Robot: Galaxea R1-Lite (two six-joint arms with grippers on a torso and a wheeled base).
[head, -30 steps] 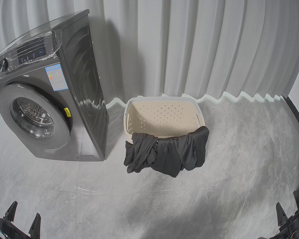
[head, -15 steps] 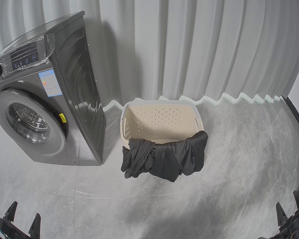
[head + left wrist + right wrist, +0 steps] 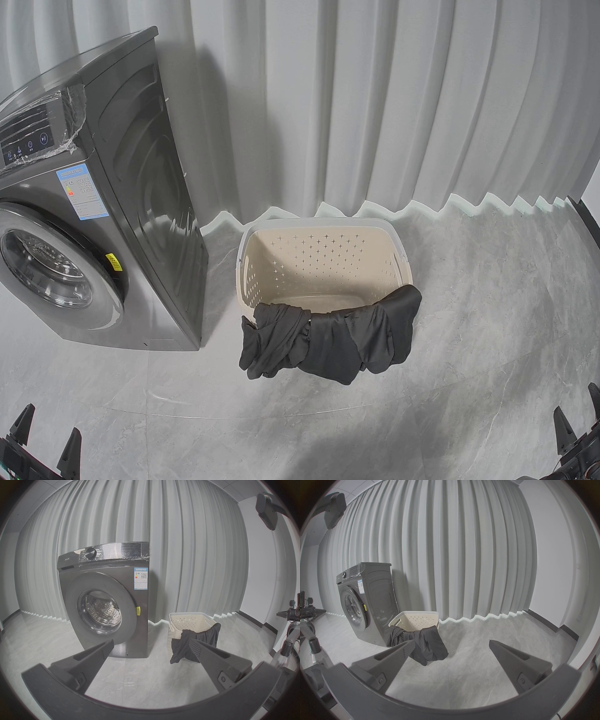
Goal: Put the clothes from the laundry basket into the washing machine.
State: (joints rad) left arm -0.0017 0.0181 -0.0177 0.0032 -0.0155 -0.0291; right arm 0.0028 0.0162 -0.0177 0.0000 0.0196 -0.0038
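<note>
While the dark clothes (image 3: 331, 334) hung in a bunched fold over the near rim of the laundry basket (image 3: 325, 223), nothing had yet gone into the washing machine (image 3: 125, 206), so the task looked to be at its very start. The basket stood on the grey floor (image 3: 500, 300) just beside the machine, on the robot's right of it, with the white curtain (image 3: 375, 94) close behind both. Part of the cloth trailed down the outside of the basket toward the floor. The inside of the basket that showed was bare. Whether the dark heap was one garment or several could not be told.

The machine's round door (image 3: 100, 611) appeared shut, with no gap at its edge in the left wrist view. The left gripper (image 3: 49, 428) and the right gripper (image 3: 576, 406) sat low at the near edge of the head view, each with its fingers spread wide and nothing between them, both well apart from the basket and the machine.

By this reading, everything was left to do: getting within reach, opening the door, lifting the clothes off the rim, and putting them in the drum.
</note>
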